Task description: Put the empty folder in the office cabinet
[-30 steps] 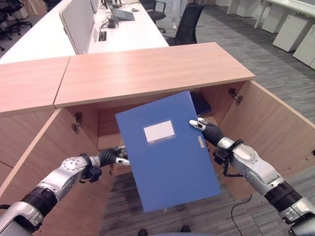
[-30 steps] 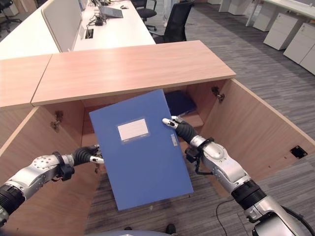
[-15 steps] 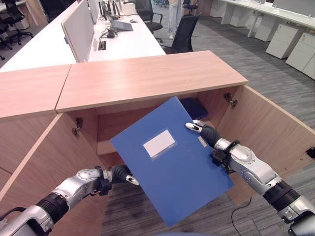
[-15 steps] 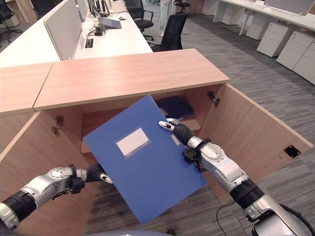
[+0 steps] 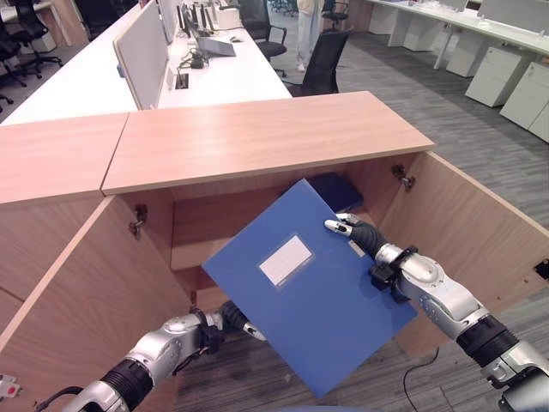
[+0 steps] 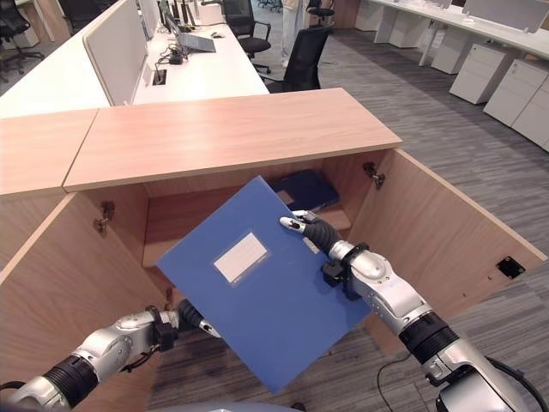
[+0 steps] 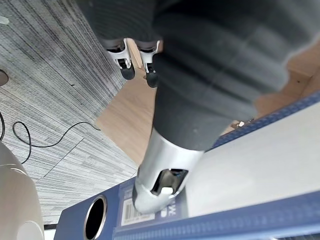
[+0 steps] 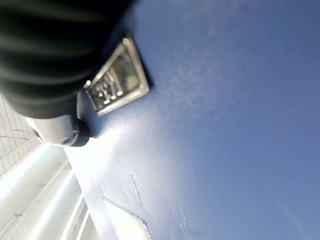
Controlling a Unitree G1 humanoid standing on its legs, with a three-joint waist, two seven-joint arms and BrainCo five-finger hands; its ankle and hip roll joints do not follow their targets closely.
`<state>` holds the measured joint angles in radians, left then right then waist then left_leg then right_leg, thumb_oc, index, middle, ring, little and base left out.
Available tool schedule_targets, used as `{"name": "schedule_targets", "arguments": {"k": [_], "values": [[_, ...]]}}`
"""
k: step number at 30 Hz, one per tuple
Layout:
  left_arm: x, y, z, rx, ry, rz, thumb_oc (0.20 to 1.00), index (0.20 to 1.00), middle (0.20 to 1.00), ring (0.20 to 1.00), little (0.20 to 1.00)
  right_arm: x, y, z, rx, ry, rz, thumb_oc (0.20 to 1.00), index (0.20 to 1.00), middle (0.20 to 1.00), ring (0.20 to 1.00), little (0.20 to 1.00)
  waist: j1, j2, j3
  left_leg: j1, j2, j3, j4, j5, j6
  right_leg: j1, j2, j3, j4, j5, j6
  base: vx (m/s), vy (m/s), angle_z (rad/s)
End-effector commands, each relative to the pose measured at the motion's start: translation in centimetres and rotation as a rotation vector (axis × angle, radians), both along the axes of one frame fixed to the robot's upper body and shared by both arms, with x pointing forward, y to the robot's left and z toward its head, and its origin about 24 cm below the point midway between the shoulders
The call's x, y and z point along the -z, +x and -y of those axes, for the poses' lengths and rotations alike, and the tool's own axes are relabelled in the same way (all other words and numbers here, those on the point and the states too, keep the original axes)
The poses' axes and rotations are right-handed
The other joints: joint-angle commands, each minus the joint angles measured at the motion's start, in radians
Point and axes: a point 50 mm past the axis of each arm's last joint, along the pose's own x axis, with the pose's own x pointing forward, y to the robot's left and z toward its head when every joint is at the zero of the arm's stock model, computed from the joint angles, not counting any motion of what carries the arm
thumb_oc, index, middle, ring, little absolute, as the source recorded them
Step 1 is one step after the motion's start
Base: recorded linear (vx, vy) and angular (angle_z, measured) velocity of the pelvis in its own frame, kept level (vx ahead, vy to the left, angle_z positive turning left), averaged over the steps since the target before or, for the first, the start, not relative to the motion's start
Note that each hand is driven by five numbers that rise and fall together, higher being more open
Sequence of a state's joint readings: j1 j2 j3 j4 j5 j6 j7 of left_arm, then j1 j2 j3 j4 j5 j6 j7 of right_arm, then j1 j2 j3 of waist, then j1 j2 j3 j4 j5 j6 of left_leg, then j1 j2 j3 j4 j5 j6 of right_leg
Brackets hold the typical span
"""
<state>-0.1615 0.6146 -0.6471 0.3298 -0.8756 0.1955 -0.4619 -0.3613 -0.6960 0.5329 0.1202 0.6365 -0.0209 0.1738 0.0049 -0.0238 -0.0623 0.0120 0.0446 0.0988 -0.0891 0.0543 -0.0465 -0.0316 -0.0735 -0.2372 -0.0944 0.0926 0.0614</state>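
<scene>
Blue and flat, the folder [image 5: 309,292] hangs in the air just in front of the open wooden cabinet [image 5: 257,137], tilted, with its long side running from the far left corner down to the near right corner. The right hand [image 5: 356,233] pinches its far right edge, with its thumb on the front by the small metal clip. The left hand [image 5: 232,316] is low at the near left edge; its fingers are spread open. The shelf [image 6: 184,245] lies just beyond the folder's far corner, where another dark folder [image 6: 302,187] already rests. To go in, I think the folder must be pushed away, far corner first.
</scene>
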Motion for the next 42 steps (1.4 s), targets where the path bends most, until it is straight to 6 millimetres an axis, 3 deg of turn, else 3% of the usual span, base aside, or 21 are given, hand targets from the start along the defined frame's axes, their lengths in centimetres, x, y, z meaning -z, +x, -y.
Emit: {"name": "schedule_targets", "arguments": {"k": [1,7,13,18,21,22,27,30,35,42], "values": [[-4.7,3.7,7.2,0.013,-0.341,0.176,1.0,1.0,1.0,1.0,1.0,-3.7,0.0,-6.9,-0.142,0.321,0.122,0.2,0.2,0.2,0.2,0.2,0.005,-0.034,-0.004,-0.011,0.016,-0.014,0.002,-0.084,-0.033,0.022,-0.04,-0.063,0.007,-0.059,0.095,0.0,0.0,0.0],[-5.0,4.0,7.5,0.015,-0.331,0.194,1.0,1.0,1.0,1.0,1.0,-3.8,0.2,-7.0,-0.136,0.325,0.123,0.2,0.2,0.2,0.2,0.2,0.004,-0.034,-0.001,-0.01,0.013,-0.015,0.002,-0.085,-0.031,0.023,-0.04,-0.062,0.007,-0.057,0.095,0.0,0.0,0.0],[-4.8,4.0,6.2,0.052,-0.244,0.22,1.0,1.0,1.0,1.0,1.0,-3.9,0.2,-6.8,-0.145,0.299,0.126,0.2,0.2,0.2,0.2,0.2,0.005,-0.03,0.003,-0.009,0.014,-0.013,0.002,-0.085,-0.031,0.022,-0.039,-0.061,0.007,-0.057,0.096,0.0,0.0,0.0],[-3.6,3.3,3.1,0.103,-0.086,0.215,1.0,1.0,1.0,1.0,1.0,-3.7,0.3,-6.1,-0.137,0.281,0.117,0.2,0.2,0.2,0.2,0.2,0.009,-0.024,0.001,-0.008,0.014,-0.009,0.002,-0.085,-0.033,0.022,-0.038,-0.065,0.007,-0.057,0.097,0.0,0.0,0.0],[-2.3,2.5,-0.1,0.101,0.029,0.17,1.0,1.0,1.0,1.0,1.0,-3.7,0.2,-5.4,-0.128,0.275,0.116,0.2,0.2,0.2,0.2,0.2,0.012,-0.019,0.001,-0.008,0.015,-0.007,0.002,-0.085,-0.034,0.021,-0.037,-0.066,0.007,-0.057,0.097,0.0,0.0,0.0],[-2.3,2.5,-0.1,0.101,0.029,0.17,1.0,1.0,1.0,1.0,1.0,-3.7,0.2,-5.4,-0.128,0.275,0.116,0.2,0.2,0.2,0.2,0.2,0.012,-0.019,0.001,-0.007,0.015,-0.007,0.002,-0.085,-0.034,0.021,-0.037,-0.066,0.007,-0.057,0.097,0.0,0.0,0.0],[-1.7,1.7,-5.2,0.008,0.163,0.152,1.0,1.0,1.0,1.0,1.0,-3.6,0.0,-4.3,-0.111,0.276,0.117,0.2,0.2,0.2,0.2,0.2,0.021,-0.016,0.001,-0.009,0.017,-0.011,0.002,-0.083,-0.036,0.022,-0.036,-0.071,0.007,-0.059,0.097,0.0,0.0,0.0],[-1.6,1.6,-5.8,-0.014,0.176,0.148,1.0,1.0,1.0,1.0,1.0,-3.6,-0.1,-4.2,-0.109,0.28,0.117,0.2,0.2,0.2,0.2,0.2,0.022,-0.016,0.001,-0.008,0.017,-0.012,0.002,-0.082,-0.037,0.023,-0.036,-0.072,0.007,-0.06,0.097,0.0,0.0,0.0],[-1.2,1.1,-8.5,-0.121,0.239,0.139,1.0,1.0,1.0,1.0,1.0,-3.7,-0.1,-3.3,-0.088,0.279,0.129,0.2,0.2,0.2,0.2,0.2,0.031,-0.015,0.004,-0.008,0.015,-0.015,0.002,-0.081,-0.038,0.024,-0.038,-0.078,0.007,-0.061,0.097,0.0,0.0,0.0],[-0.4,0.6,-9.6,-0.169,0.285,0.118,1.0,1.0,1.0,1.0,1.0,-3.8,-0.2,-2.7,-0.065,0.272,0.14,0.2,0.2,0.2,0.2,0.2,0.034,-0.012,0.008,-0.008,0.015,-0.017,0.002,-0.082,-0.037,0.024,-0.038,-0.078,0.007,-0.065,0.095,0.0,0.0,0.0]]}}
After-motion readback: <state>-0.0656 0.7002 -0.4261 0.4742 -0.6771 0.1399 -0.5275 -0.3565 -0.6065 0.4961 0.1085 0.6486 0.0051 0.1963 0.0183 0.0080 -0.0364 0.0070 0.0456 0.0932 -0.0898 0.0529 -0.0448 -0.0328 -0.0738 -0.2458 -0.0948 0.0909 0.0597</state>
